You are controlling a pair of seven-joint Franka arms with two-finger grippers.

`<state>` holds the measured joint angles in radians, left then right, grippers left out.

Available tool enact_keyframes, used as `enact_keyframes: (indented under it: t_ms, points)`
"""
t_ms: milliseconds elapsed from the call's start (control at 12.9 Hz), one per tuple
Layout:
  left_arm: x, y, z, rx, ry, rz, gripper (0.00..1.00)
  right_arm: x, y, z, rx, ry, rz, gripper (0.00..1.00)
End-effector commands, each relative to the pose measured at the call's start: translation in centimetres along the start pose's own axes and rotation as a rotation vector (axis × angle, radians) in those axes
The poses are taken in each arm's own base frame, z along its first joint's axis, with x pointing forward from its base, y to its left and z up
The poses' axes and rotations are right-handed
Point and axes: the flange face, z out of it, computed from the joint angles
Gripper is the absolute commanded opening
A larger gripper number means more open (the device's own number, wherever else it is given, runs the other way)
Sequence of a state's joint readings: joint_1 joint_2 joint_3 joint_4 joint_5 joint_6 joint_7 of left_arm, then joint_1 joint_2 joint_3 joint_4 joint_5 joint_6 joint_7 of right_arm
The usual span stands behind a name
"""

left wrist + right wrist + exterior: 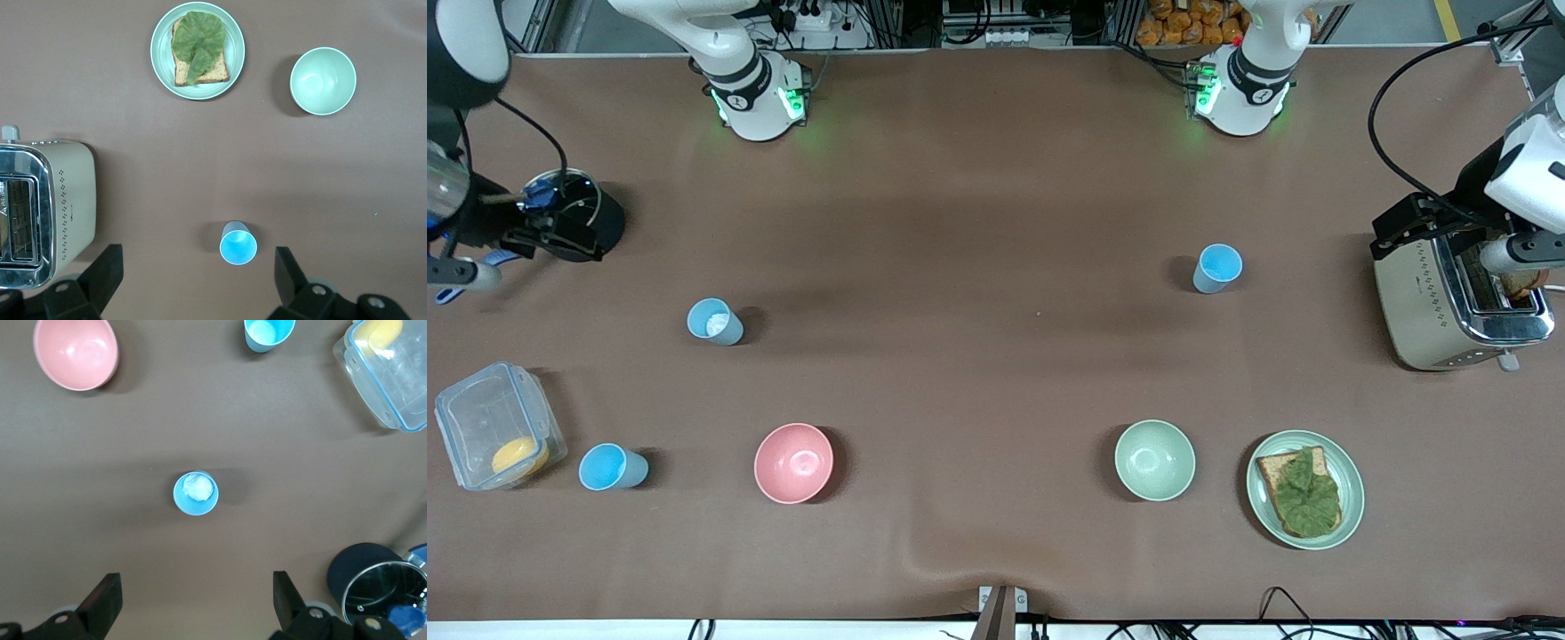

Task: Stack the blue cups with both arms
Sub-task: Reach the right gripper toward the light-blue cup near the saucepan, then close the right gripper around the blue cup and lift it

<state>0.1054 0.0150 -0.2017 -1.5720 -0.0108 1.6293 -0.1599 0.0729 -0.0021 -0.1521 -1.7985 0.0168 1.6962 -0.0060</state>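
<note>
Three small light-blue plastic tumblers, upright, well apart: one (1216,268) near the chrome toaster (1458,298), one (714,321) holding something white, one (612,467) beside the clear lidded box (498,425). Two bowls. Left gripper (195,280) and right gripper (193,600), fingers spread, empty, over bare table.

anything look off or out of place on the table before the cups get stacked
One thing: the blue cup toward the right arm's end, farther from the front camera than the pink bowl, has something white inside, which could hinder nesting. The other two blue cups look empty and upright. Nothing is spilled or tipped.
</note>
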Motion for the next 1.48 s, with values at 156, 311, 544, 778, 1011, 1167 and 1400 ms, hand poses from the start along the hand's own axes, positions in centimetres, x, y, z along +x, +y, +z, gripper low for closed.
enact_keyframes:
  t_ms: [156,311,544,778,1011,1167,1400]
  points:
    - [-0.2,0.0,-0.4,0.014,0.000,-0.006,1.00,1.8,1.2,4.7,-0.006,-0.064,-0.015,1.00]
    - [-0.2,-0.1,-0.3,0.015,-0.002,-0.008,1.00,2.3,1.3,7.3,-0.011,-0.081,-0.027,1.00]
    - [-0.2,0.1,-0.3,0.014,-0.002,-0.005,1.00,2.6,1.5,13.5,-0.023,-0.029,-0.057,1.00]
    - [-0.3,1.1,-0.2,0.007,-0.001,0.006,1.00,3.0,1.1,17.5,-0.025,-0.060,-0.080,1.00]
    - [0.1,0.7,0.3,0.013,-0.008,0.009,1.00,3.6,1.5,21.3,-0.027,-0.089,-0.151,1.00]
    - [0.1,0.4,0.1,0.015,-0.005,0.001,1.00,3.6,1.5,24.8,-0.031,-0.100,-0.150,1.00]
    - [0.2,0.0,0.4,0.012,-0.011,0.001,1.00,3.1,2.0,27.5,-0.036,-0.089,-0.145,1.00]
